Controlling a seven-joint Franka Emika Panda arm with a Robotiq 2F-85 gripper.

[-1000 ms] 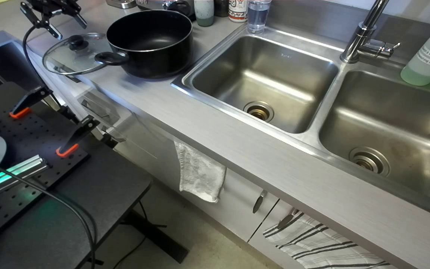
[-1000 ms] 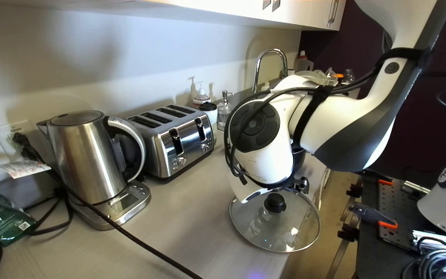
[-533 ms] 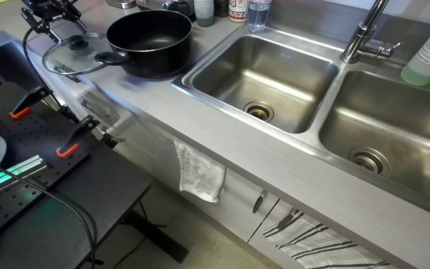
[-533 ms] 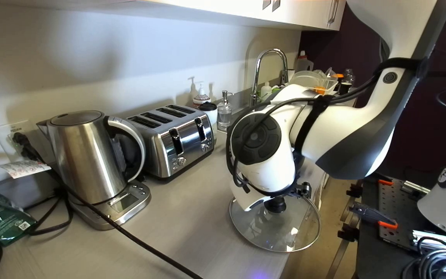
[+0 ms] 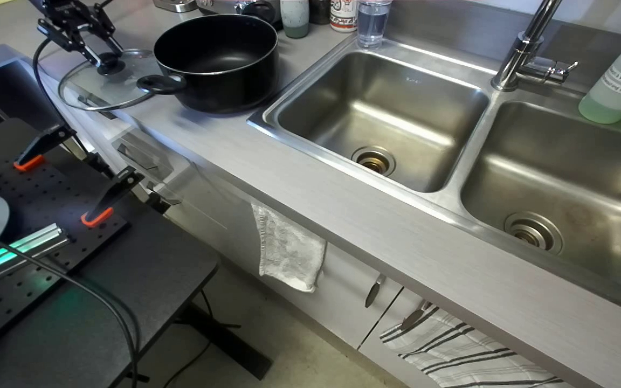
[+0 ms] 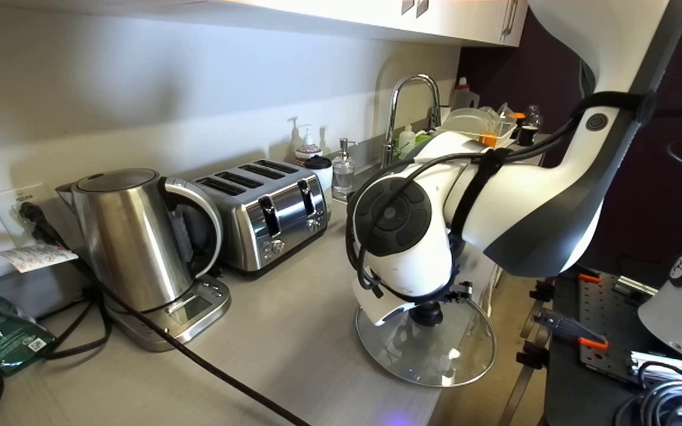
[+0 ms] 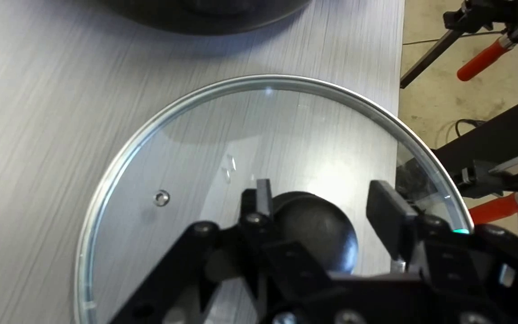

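Observation:
A round glass lid [image 5: 85, 90] with a metal rim and black knob [image 5: 111, 66] lies on the counter. The lid also shows in an exterior view [image 6: 400, 355] and in the wrist view [image 7: 281, 121]; part of it overhangs the counter's front edge. My gripper [image 7: 324, 204] is open, with its fingers on either side of the knob [image 7: 322, 229]. The left finger in the wrist view is against or very near the knob; a gap shows at the right finger. In an exterior view the gripper [image 5: 107, 54] reaches down onto the knob.
A black pot [image 5: 224, 81] stands beside the lid, its handle over the rim. A double sink [image 5: 375, 124] lies beyond it. A kettle [image 6: 125, 248], a toaster [image 6: 270, 213] and bottles line the wall. A dark table with clamps [image 5: 100, 205] stands before the counter.
My gripper has come down to the knob, so its fingers now straddle it. The lid has shifted slightly away from the pot, toward the counter's front edge.

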